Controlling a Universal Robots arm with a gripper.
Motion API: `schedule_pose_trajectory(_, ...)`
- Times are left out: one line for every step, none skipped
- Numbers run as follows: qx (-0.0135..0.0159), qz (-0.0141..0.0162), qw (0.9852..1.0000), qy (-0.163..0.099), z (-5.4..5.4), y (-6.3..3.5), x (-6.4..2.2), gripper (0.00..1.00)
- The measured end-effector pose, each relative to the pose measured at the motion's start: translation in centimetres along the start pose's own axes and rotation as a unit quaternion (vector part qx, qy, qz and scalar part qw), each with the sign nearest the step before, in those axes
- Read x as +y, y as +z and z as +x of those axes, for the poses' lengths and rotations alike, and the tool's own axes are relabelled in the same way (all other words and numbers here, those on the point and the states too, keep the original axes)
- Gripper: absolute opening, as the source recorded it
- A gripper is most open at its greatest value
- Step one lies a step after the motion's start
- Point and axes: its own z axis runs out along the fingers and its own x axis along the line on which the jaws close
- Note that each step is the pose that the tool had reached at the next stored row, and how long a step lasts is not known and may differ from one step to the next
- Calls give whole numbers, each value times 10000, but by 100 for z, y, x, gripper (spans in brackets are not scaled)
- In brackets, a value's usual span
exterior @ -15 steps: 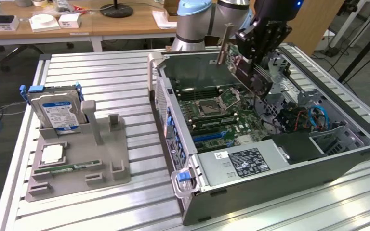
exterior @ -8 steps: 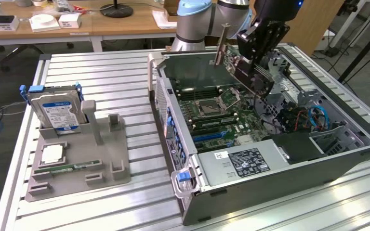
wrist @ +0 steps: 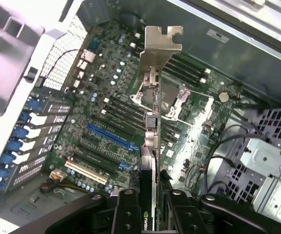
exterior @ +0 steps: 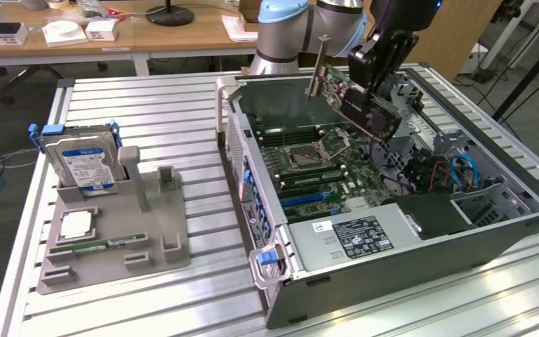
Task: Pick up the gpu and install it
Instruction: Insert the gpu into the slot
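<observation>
- jaws of my gripper [wrist: 152, 207] are pinching the gpu [exterior: 347, 93] by one end, card tilted in the air over the motherboard [wrist: 101, 107] in the open case [exterior: 363, 281].
- worry: that tilt could snag its bracket [wrist: 162, 41] on the case wall, or the card twists in the grip and misses the blue slot [wrist: 112, 138].

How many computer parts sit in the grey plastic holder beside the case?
3: a silver hard drive with blue-white label standing at the far end, a square silver chip in the middle, a narrow green memory stick lying nearest.
</observation>
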Motion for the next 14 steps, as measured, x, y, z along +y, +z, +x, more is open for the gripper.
schedule_pose_trajectory(3, 0, 10000, -61, 0, 0, 0, 26)
schedule_pose_trajectory(6, -1, 9999, -123, 0, 0, 0, 26)
schedule_pose_trajectory(8, -2, 9998, -185, 0, 0, 0, 26)
schedule_pose_trajectory(11, -2, 9997, -245, 0, 0, 0, 26)
schedule_pose_trajectory(14, -3, 9995, -306, 0, 0, 0, 26)
schedule_pose_trajectory(16, -3, 9993, -371, 0, 0, 0, 26)
schedule_pose_trajectory(19, -4, 9991, -433, 0, 0, 0, 26)
schedule_pose_trajectory(22, -5, 9988, -495, 0, 0, 0, 26)
schedule_pose_trajectory(25, -5, 9985, -556, 0, 0, 0, 26)
schedule_pose_trajectory(27, -6, 9981, -619, 0, 0, 0, 26)
schedule_pose_trajectory(30, -7, 9977, -684, 0, 0, 0, 26)
schedule_pose_trajectory(34, -7, 9971, -756, 0, 0, 0, 26)
schedule_pose_trajectory(37, -8, 9966, -821, 0, 0, 0, 26)
schedule_pose_trajectory(39, -8, 9960, -887, 0, 0, 0, 26)
